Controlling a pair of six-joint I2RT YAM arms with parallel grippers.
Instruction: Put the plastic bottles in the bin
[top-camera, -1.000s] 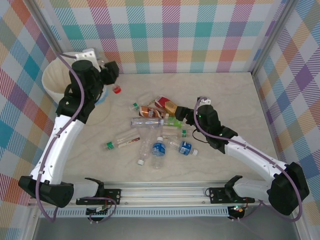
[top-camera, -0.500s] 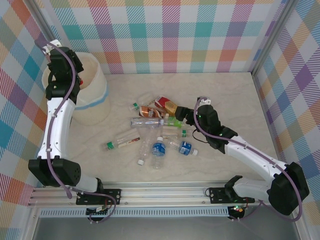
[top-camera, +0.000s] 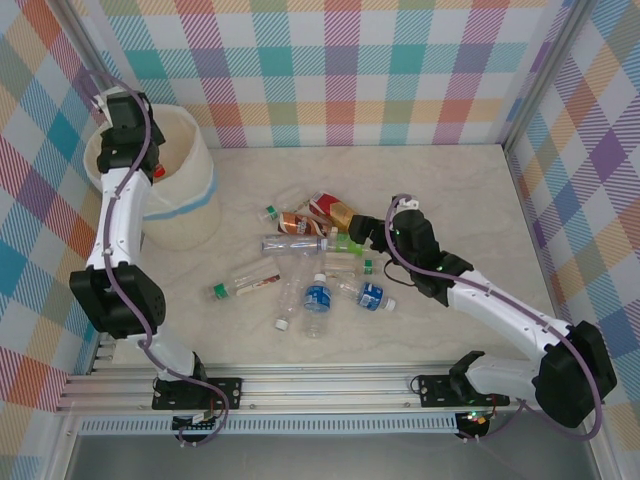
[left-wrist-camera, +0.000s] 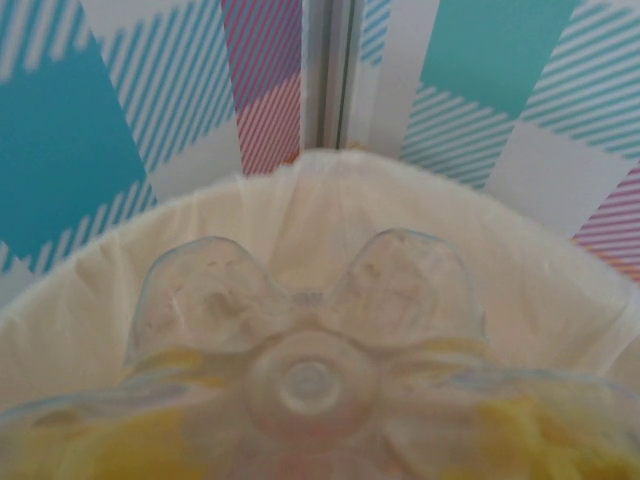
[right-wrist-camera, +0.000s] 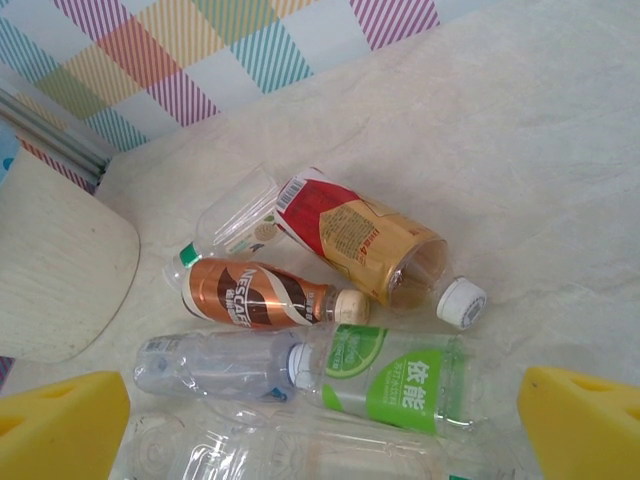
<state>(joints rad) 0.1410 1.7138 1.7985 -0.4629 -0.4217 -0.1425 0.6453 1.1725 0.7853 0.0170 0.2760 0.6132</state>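
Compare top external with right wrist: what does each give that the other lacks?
Top external: both arms, the left end effector holding a red-capped bottle over the bin, and a blue-label bottle in the pile. Right wrist: label detail, namely a brown Nescafe bottle, a green-label bottle and a red-and-gold-label bottle. Both: the right end effector open at the bottle pile, plus the bin's side.
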